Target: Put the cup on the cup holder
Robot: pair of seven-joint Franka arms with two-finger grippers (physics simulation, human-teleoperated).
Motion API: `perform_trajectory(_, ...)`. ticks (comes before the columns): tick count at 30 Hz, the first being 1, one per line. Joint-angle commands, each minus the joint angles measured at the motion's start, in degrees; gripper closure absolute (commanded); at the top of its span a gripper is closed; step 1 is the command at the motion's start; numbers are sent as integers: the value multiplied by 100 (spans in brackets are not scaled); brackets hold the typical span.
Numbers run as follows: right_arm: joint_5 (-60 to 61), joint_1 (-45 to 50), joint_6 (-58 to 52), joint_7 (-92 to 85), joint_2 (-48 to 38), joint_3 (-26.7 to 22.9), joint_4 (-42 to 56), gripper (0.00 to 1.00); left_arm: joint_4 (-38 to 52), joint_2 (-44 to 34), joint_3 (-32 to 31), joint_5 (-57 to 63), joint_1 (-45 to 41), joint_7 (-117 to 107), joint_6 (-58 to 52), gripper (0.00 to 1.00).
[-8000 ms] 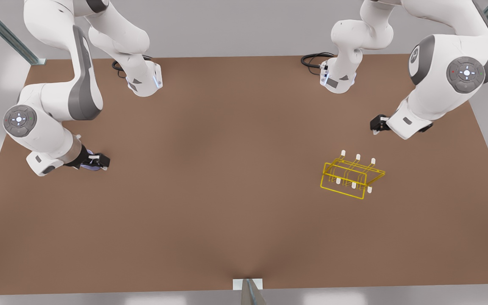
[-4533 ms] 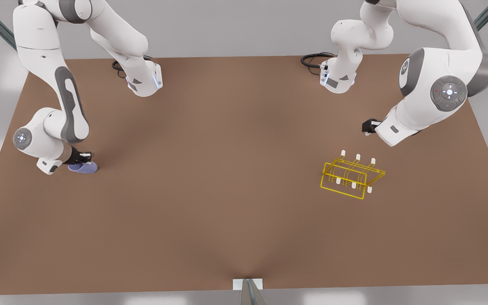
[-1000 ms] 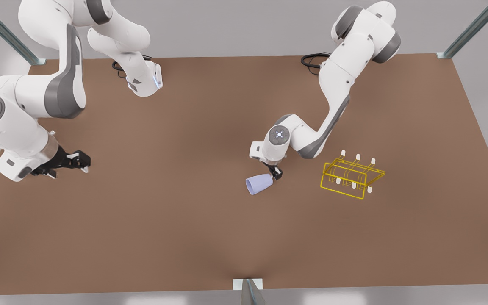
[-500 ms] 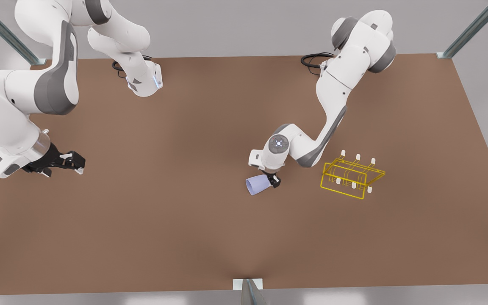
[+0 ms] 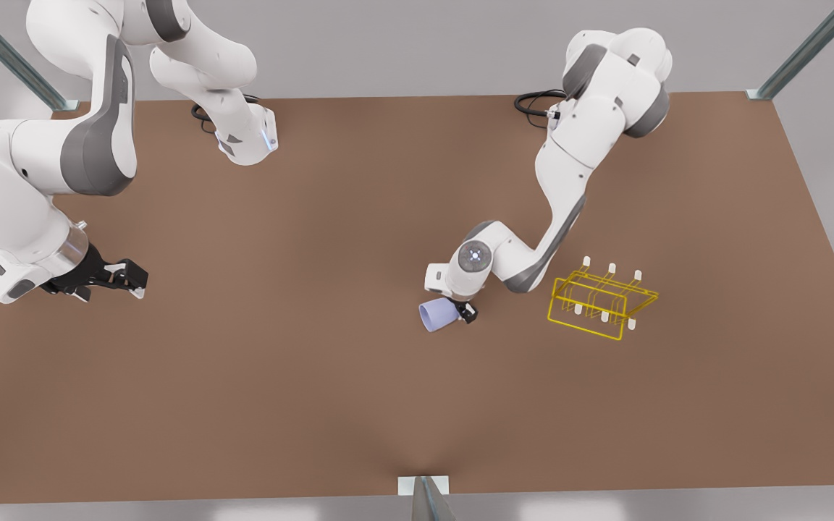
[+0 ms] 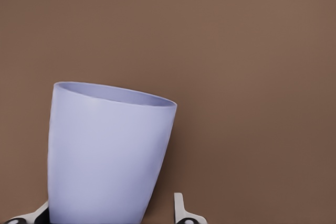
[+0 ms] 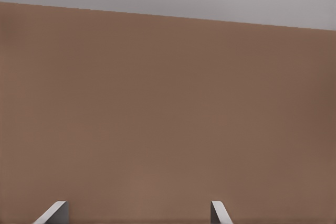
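We are at the pick-up step: our left pincer (image 5: 462, 312), on the arm at the front view's right, has come down over the last second onto the narrow base of the cup (image 5: 434, 315), which lies on its side on the brown surface (image 5: 330, 391) with its mouth toward the front view's left. In the left wrist view the cup (image 6: 105, 153) sits between our fingertips (image 6: 181, 211), which stand wider than its base with a gap on one side, so we judge the pincer not yet closed on it. The cup holder (image 5: 600, 299) stands near, toward the front view's right, prongs bare. Our right pincer (image 5: 127, 278), now empty, has drawn back to the surface's edge at the front view's left and waits, fingers spread. The cup has changed sides; closing, lifting and turning it mouth-down over a prong remain.
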Motion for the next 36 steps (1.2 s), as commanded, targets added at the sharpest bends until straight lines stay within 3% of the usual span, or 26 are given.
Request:
perform_trajectory(1, 7, 1, -2, 166, -7, -5, 3, 0, 3, 46, -1, 27, 0, -244, 193, 0)
perform_trajectory(7, -2, 1, -2, 166, -7, 4, 3, 0, 82, 152, -1, 54, 0, -244, 246, 2)
perform_trajectory(10, -2, 28, -2, 166, 2, 4, 3, 0, 91, 126, -1, 54, 0, -253, 237, 17)
perform_trajectory(14, 77, 1116, 68, 192, 63, 12, 3, 0, 161, 108, -1, 54, 0, -270, 211, 19)
perform_trajectory(16, 754, 1267, 68, 552, 90, 4, -6, 0, 161, 64, -1, 54, 0, -270, 193, 20)
perform_trajectory(18, -160, 1284, 16, 552, 90, 4, -59, 0, 161, 55, -1, 54, 0, -270, 176, 21)
perform_trajectory(24, -802, 1504, -459, 614, 335, -23, -94, 0, 170, 99, -1, 45, -9, -288, 184, 25)
perform_trajectory(26, -1065, 1557, -969, 1396, 494, -14, -146, 0, 170, 108, -1, 54, -9, -279, 184, 30)
perform_trajectory(32, -670, 1100, -1408, 1396, 450, -5, -94, 0, 170, 82, -1, 54, -9, -270, 158, 32)
perform_trajectory(36, -661, 854, -1505, 1396, 459, -5, -85, 0, 363, -59, -1, 63, -9, -244, -651, 35)
